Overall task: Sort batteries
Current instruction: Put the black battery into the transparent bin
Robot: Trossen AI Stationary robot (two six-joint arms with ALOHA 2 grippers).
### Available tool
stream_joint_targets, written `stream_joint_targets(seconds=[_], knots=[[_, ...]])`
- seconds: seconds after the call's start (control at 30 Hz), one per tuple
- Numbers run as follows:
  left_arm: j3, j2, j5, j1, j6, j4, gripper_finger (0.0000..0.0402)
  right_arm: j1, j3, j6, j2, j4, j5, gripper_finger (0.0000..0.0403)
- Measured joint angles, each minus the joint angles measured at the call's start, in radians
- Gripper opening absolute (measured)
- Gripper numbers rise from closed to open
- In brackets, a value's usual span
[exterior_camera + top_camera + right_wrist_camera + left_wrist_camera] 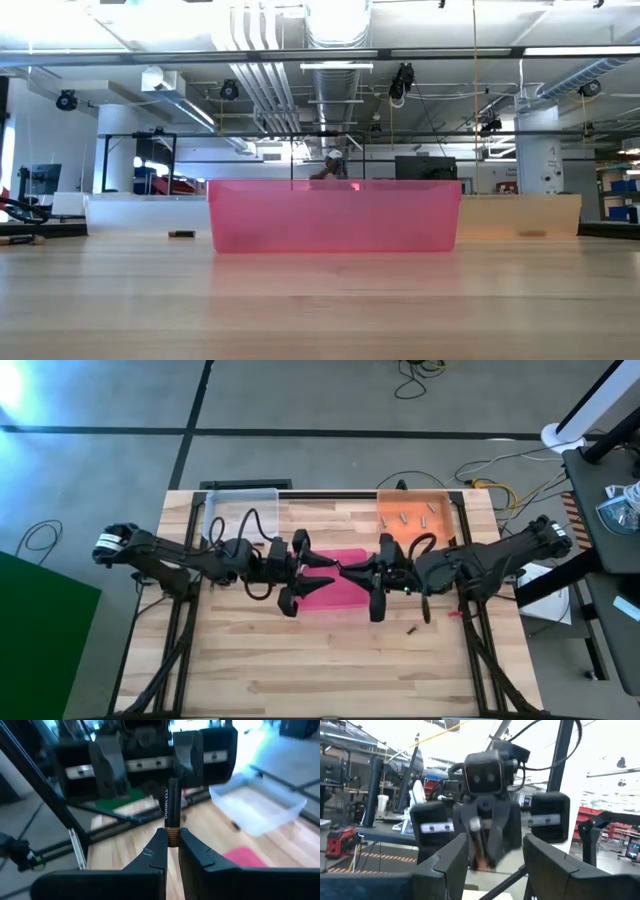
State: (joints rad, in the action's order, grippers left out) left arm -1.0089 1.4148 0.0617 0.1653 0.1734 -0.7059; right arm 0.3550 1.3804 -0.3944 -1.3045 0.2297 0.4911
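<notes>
Where the right hand (172,845) pinches its two dark fingertips (159,851) together, it grips one battery (172,810) by its copper-banded end, so that the black body with its printed lettering stands out beyond the fingers — pointing toward the other arm. In the high view this right hand (362,572) hangs over the middle of the desk (300,670), above the pink tray (335,595), and the left hand (322,568) meets it nearly tip to tip from the opposite side. The left hand's fingers (451,862) are spread apart with nothing between them; past them its wrist view shows the right arm's gripper head facing it, blurred.

Beyond the right hand, at the far right corner of the desk, an orange tray (412,517) holds several small silvery batteries (405,518). Matching it at the far left corner is a clear tray (240,510). On the near side of the right hand, a lone dark battery (411,629) lies on the bare wood — apart from all three trays.

From desk level the pink tray (335,215) fills the middle and hides whatever lies behind it.
</notes>
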Motion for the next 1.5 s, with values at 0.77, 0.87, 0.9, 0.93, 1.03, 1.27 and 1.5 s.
stream_joint_targets(seconds=[0.77,0.87,0.9,0.93,1.03,1.27,1.5], knots=[[-0.012,0.114,0.008,-0.026,0.113,-0.2,0.0156,-0.02,0.0,0.047,-0.019,-0.041,0.003,0.0018],[-0.011,0.115,0.002,-0.026,0.097,-0.219,0.0137,-0.02,0.0,0.04,-0.021,-0.043,0.003,0.0018],[-0.012,0.115,-0.004,-0.027,0.096,-0.218,0.0129,-0.02,0.0,0.039,-0.021,-0.044,0.004,0.0018],[-0.011,0.115,-0.014,-0.03,0.096,-0.217,0.012,-0.02,0.0,0.039,-0.022,-0.045,0.007,0.0018],[-0.011,0.111,-0.03,-0.032,0.094,-0.213,0.0087,-0.02,0.0,0.039,-0.022,-0.054,0.007,0.0018],[-0.011,0.106,-0.037,-0.035,0.097,-0.215,0.0026,-0.02,0.0,0.047,-0.021,-0.059,0.007,0.0018],[-0.009,0.088,-0.023,-0.042,0.07,-0.213,0.0053,-0.02,0.0,0.052,-0.02,-0.088,0.013,0.0018]])
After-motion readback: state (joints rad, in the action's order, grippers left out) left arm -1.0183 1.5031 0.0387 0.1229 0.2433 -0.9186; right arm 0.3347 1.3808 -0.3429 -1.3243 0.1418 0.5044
